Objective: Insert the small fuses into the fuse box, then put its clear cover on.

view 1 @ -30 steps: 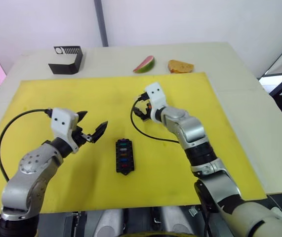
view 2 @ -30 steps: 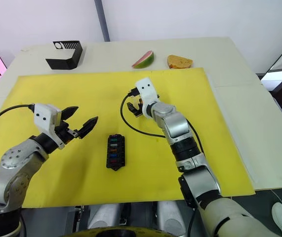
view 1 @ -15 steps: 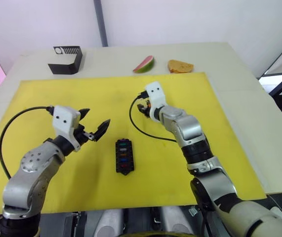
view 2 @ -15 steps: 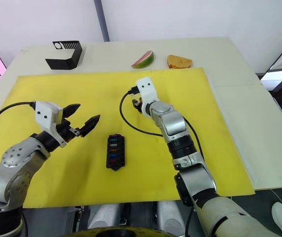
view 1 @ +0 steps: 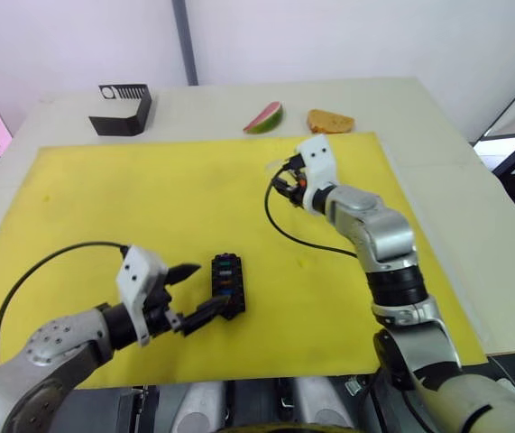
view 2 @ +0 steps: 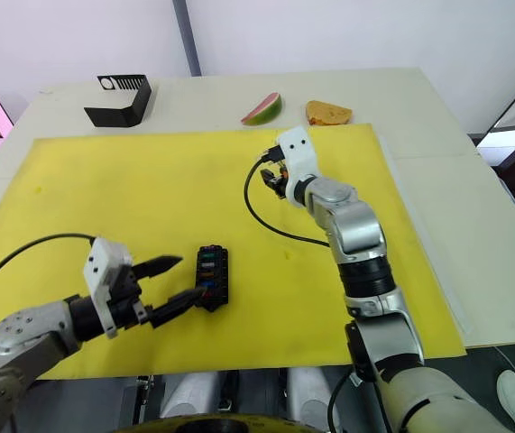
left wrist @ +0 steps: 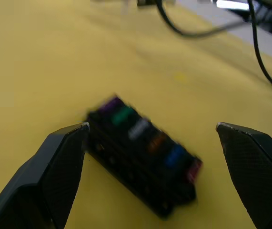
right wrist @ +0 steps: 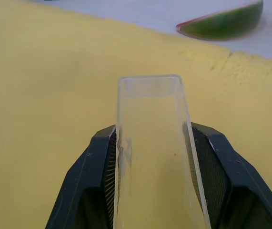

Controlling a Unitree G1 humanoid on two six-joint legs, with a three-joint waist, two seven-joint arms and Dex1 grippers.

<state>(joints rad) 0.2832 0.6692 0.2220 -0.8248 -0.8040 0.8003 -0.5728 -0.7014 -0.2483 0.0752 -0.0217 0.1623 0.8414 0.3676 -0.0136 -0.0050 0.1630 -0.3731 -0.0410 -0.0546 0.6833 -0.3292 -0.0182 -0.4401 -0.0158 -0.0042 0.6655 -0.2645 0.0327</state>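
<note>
Fuses look seated, so I move my spread left gripper point(view 2: 172, 284) toward the fuse box while the right gripper point(right wrist: 150, 157), clamping the clear cover point(right wrist: 152, 143), must carry it nearer.

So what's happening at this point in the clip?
The right gripper is shut on a clear rectangular plastic cover, held above the yellow mat. The left gripper is open, with its fingers above the mat, just to the left of the small black fuse box, whose slots hold coloured fuses. The cover isn't on yet.
</note>
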